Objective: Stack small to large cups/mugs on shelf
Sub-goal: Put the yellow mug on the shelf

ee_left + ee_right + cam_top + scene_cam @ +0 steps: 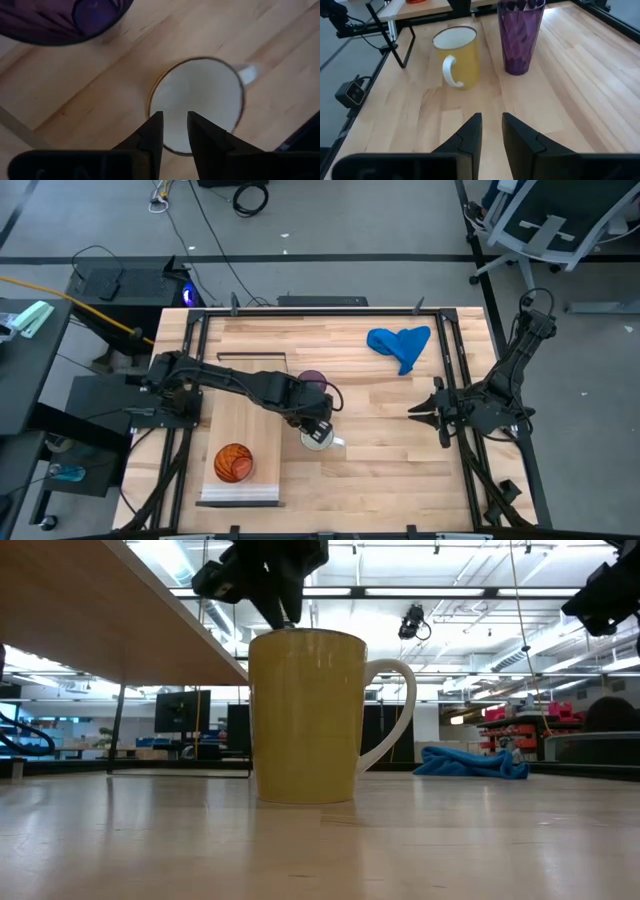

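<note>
A mug (318,436), yellow outside and white inside with a white handle, stands upright on the tabletop just right of the shelf; it also shows in the low view (305,715) and the right wrist view (457,56). The purple tumbler (313,380) stands upright just beyond it. The orange-red cup (233,462) stands on the shelf (245,415), a pale board at the near left. My left gripper (175,117) points down just over the mug's mouth (200,95), its fingers a narrow gap apart. My right gripper (491,119) waits at the right, narrowly open and empty.
A crumpled blue cloth (400,345) lies at the far right of the table. The shelf's dark metal frame (250,355) stands at its far end. Bare tabletop lies between the mug and my right gripper (420,412).
</note>
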Controlling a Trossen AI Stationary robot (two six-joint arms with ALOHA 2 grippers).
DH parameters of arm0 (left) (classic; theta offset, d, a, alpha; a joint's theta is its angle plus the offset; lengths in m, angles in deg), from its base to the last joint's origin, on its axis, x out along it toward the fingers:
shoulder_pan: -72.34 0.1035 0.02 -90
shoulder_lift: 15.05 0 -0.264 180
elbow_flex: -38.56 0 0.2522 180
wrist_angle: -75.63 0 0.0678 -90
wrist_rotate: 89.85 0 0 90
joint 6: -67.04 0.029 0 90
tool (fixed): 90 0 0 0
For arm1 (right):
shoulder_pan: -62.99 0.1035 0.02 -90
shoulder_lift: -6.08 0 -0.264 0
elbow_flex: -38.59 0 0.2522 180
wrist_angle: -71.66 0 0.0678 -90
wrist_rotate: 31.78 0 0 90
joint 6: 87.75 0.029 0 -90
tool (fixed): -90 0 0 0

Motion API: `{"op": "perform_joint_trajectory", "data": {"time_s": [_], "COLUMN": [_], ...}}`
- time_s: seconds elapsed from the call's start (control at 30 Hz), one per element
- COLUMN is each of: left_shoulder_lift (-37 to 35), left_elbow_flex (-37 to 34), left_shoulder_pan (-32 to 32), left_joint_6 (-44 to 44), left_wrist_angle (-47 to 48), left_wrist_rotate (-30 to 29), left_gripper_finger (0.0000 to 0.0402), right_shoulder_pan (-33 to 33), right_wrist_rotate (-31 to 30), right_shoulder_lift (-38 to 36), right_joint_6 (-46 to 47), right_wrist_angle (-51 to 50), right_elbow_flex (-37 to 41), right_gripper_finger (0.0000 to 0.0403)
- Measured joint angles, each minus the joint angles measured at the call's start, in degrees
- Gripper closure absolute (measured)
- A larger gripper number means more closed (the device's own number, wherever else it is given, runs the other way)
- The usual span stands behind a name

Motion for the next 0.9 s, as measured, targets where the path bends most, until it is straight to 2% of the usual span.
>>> {"op": "perform_joint_trajectory", "data": {"time_s": [0.67,0.9], "left_shoulder_lift": [3.45,3.66], "left_elbow_flex": [-0.09,-0.07], "left_shoulder_pan": [2.12,2.08], "left_joint_6": [0.92,2.01], "left_wrist_angle": [2.10,0.99], "left_wrist_rotate": [0.10,2.09], "left_gripper_finger": [0.0314,0.0306], "right_shoulder_pan": [0.00,0.01], "right_wrist_rotate": [0.02,0.01], "right_shoulder_lift": [0.39,0.39], "right_joint_6": [-0.04,-0.05], "right_wrist_angle": [-1.61,-1.75], "right_elbow_flex": [0.00,0.00], "right_gripper_finger": [0.0320,0.0320]}}
